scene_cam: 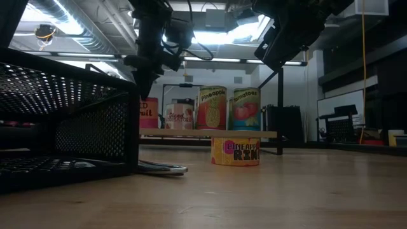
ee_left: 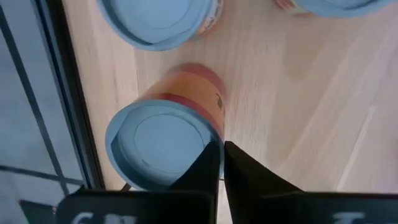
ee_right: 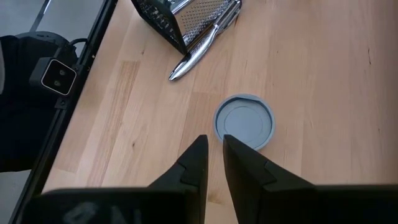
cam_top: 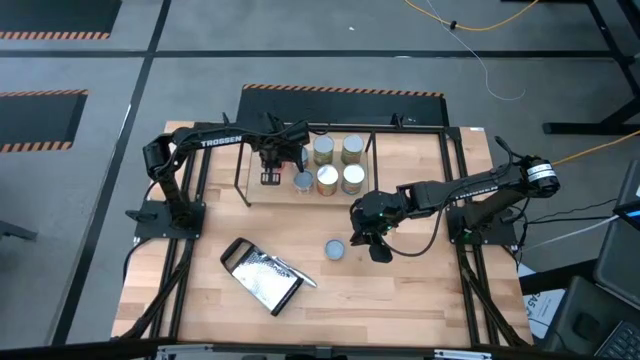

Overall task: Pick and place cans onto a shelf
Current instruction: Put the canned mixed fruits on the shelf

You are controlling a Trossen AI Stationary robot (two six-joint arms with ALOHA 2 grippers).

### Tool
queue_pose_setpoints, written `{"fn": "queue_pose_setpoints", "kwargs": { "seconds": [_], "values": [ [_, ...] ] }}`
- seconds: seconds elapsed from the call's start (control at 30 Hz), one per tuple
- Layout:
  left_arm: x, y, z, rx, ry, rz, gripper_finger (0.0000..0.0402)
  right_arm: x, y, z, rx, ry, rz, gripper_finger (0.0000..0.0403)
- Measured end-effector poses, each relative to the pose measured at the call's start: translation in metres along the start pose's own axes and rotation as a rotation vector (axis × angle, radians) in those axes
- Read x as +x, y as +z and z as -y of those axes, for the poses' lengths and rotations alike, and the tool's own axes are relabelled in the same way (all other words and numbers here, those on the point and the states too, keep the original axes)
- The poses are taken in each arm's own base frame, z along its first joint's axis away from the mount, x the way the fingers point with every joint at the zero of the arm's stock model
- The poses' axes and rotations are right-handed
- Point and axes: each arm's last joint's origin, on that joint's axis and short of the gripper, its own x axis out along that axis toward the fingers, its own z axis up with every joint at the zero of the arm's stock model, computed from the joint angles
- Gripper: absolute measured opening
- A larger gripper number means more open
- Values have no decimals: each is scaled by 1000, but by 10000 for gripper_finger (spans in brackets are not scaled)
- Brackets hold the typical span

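Light wooden tabletop [cam_top: 400, 300] inside a black frame on a grey floor, two dark arms over it.
Nearest the front edge lies a metal grater [cam_top: 262, 276] with its handle. Just beyond it, one blue-topped can [cam_top: 335, 249] stands alone on the bare wood, right beside and just ahead of the right tool [cam_top: 374, 243], which hangs above the tabletop holding nothing, its fingers [ee_right: 194, 163] nearly together with a narrow gap. Farther back stands the shelf [cam_top: 300, 185], where four cans [cam_top: 338, 165] sit in a square cluster and two more cans stand beside them. The left tool [cam_top: 272, 160] is above the shelf board, its fingers [ee_left: 208, 171] pressed together and empty, right beside an orange-labelled, blue-topped can [ee_left: 163, 142].
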Motion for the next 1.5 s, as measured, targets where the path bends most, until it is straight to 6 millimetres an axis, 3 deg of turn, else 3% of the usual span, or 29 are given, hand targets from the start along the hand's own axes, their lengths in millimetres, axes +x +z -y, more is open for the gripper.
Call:
{"fn": "queue_pose_setpoints", "kwargs": {
  "seconds": [0.33, 0.67, 1.1, 1.5],
  "values": [
    [1, -2, -4, -268, -28, 5, 5, 0, 0, 0, 0, 0, 0, 55],
    [6, -14, -32, -519, -154, 29, 5, 0, 0, 0, 0, 0, 0, 55],
    [12, -23, -54, -598, -232, 85, 9, 0, 0, 0, -1, 0, 0, 55],
    [13, -22, -54, -595, -226, 87, 57, 0, 0, 0, 0, 0, 0, 55]
  ]
}}
